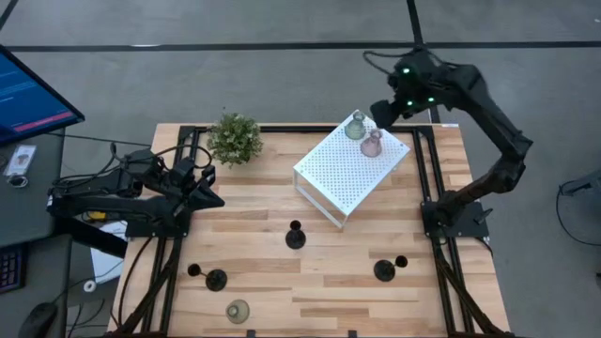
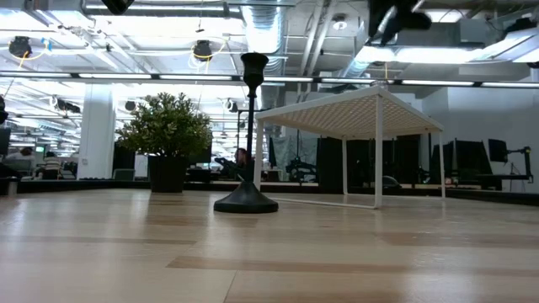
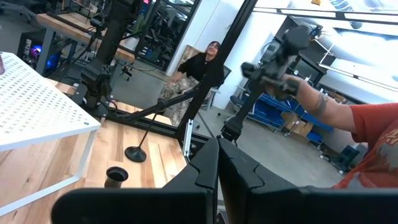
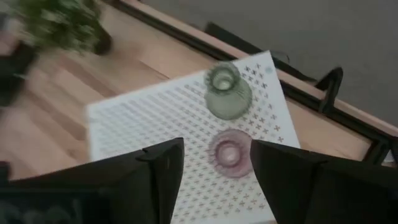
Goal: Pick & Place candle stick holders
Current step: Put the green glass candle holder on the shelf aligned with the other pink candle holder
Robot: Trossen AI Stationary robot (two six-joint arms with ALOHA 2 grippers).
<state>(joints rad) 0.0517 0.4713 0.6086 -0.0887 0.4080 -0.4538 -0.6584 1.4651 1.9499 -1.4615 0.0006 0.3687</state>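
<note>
1. Above the upper-right part of the high view, the right gripper (image 1: 387, 115) hangs over the far corner of the white perforated box (image 1: 349, 172), its jaws apart and clamped on nothing.
2. Seen from the right wrist, the pink glass holder (image 4: 230, 153) stands on the box top in line with the gap between the 2 dark fingers (image 4: 163, 171), below them and not touched.
3. Just beside the pink one, farther from the fingers, stands a greenish-grey glass holder (image 4: 227, 93), also upright on the box.
4. On the high view these 2 glass holders, pink (image 1: 372, 144) and greenish-grey (image 1: 355, 126), sit at the box's upper-right end, near the gripper.
5. Toward the centre of the wooden table (image 1: 310, 282), a black holder (image 1: 296, 236) stands upright just below the box; the low view shows its round base and thin stem (image 2: 248, 135) in front of the box.
6. Another black holder (image 1: 215, 278) stands at lower left, and a third (image 1: 385, 270) at lower right.
7. Near the bottom edge, lower left, rests the second greenish-grey glass holder (image 1: 238, 311).
8. At the table's left edge waits the left gripper (image 1: 208, 192), jaws together, holding nothing.
9. A green potted plant (image 1: 234, 138) stands at the upper left of the table.
</note>
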